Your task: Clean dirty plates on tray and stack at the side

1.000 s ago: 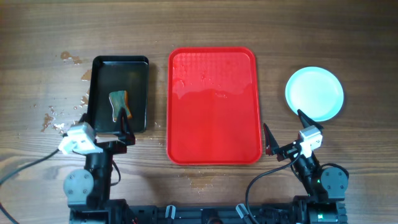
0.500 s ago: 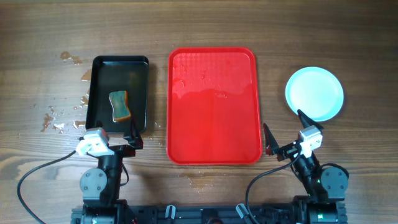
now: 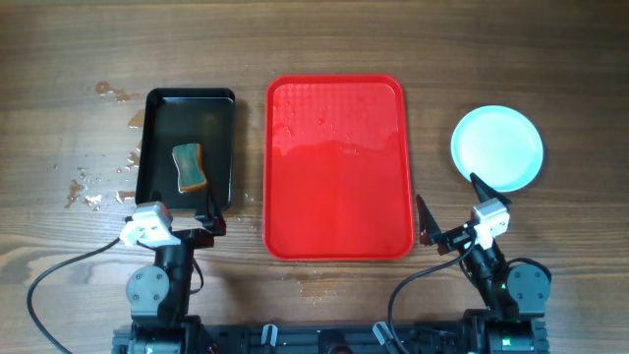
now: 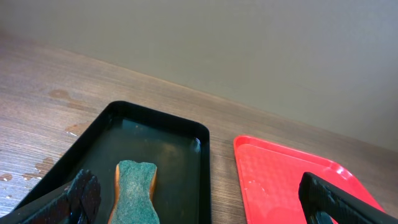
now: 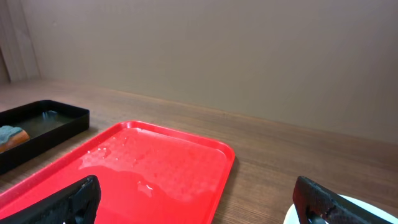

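The red tray lies in the middle of the table, wet with a few droplets and with no plates on it; it also shows in the left wrist view and the right wrist view. A pale light-blue plate stack sits on the table at the right; its rim shows in the right wrist view. My left gripper is open and empty by the black tray's near edge. My right gripper is open and empty between the red tray and the plates.
A smaller black tray stands left of the red tray and holds a green and orange sponge, also seen in the left wrist view. Water drops and crumbs lie on the wood at the left.
My left arm came down a little, and the sponge lies alone in the black tray. The right arm has not moved.
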`<act>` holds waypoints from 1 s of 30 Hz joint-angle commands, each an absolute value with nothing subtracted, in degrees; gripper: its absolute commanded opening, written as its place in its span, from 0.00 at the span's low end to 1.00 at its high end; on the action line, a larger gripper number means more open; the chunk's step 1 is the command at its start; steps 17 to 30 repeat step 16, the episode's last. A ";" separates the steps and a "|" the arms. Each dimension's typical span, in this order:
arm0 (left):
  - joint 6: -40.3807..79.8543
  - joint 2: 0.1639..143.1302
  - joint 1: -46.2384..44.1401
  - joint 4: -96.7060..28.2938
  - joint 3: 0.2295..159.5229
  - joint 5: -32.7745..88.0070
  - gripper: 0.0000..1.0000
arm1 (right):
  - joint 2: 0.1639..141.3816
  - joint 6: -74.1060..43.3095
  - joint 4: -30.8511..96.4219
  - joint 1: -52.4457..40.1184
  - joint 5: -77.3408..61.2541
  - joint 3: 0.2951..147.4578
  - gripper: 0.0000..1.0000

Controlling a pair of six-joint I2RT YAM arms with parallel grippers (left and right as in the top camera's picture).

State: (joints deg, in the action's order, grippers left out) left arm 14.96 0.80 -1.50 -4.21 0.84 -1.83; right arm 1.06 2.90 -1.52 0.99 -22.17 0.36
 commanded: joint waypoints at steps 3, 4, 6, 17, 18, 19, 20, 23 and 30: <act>15.46 0.27 -1.76 -3.86 0.32 -2.61 1.00 | 0.82 3.01 -1.74 0.71 -21.61 0.30 1.00; 15.46 0.27 -1.76 -3.86 0.32 -2.61 1.00 | 0.82 3.01 -1.74 0.71 -21.61 0.30 1.00; 15.46 0.27 -1.76 -3.86 0.32 -2.61 1.00 | 0.82 3.01 -1.74 0.71 -21.61 0.30 1.00; 15.46 0.27 -1.76 -3.86 0.32 -2.61 1.00 | 0.82 3.01 -1.74 0.71 -21.61 0.30 1.00; 15.46 0.27 -1.76 -3.86 0.32 -2.61 1.00 | 0.82 3.01 -1.74 0.71 -21.61 0.30 1.00; 15.46 0.27 -1.76 -3.86 0.32 -2.61 1.00 | 0.82 3.01 -1.74 0.71 -21.61 0.30 1.00; 15.46 0.27 -1.76 -3.86 0.32 -2.61 1.00 | 0.82 3.01 -1.74 0.71 -21.61 0.30 1.00; 15.46 0.27 -1.76 -3.86 0.32 -2.61 1.00 | 0.82 3.01 -1.74 0.71 -21.61 0.30 1.00; 15.46 0.27 -1.76 -3.86 0.32 -2.61 1.00 | 0.82 3.01 -1.74 0.71 -21.61 0.30 1.00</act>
